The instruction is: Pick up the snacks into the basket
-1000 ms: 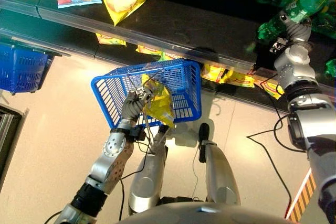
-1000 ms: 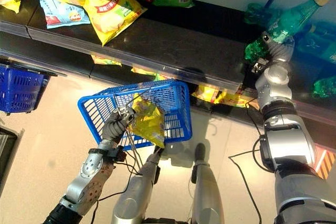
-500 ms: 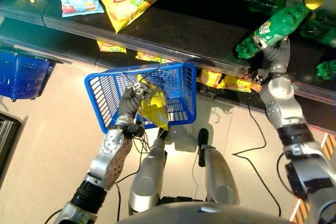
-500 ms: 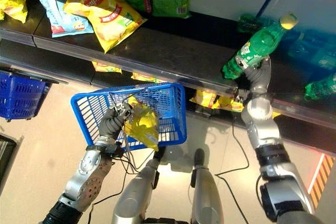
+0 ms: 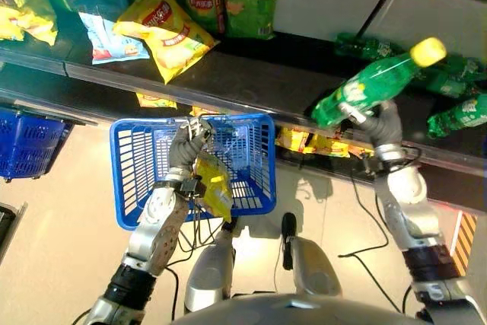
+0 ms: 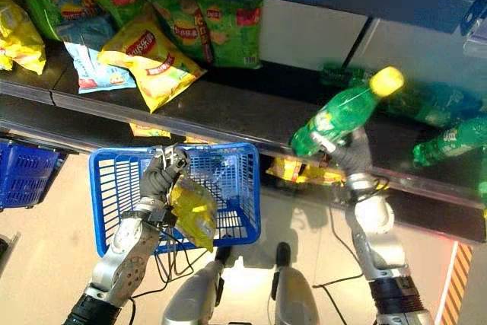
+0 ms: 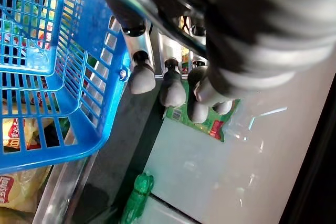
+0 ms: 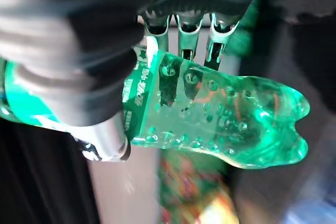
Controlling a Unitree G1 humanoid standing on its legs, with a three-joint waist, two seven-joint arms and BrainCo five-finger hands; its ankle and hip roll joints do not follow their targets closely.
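Fingers of the right hand [image 5: 383, 123] are curled round a green bottle [image 6: 337, 121], translucent plastic with a yellow cap and a green label, held tilted above the dark shelf [image 5: 259, 85], its cap end up and outward. The left hand [image 6: 157, 176] grips the wire handle of the blue basket [image 5: 133, 165], which hangs in front of the shelf edge. A yellow snack bag [image 5: 214, 186] lies in the basket by that hand. More yellow and green snack bags [image 6: 152, 58] lie on the shelf.
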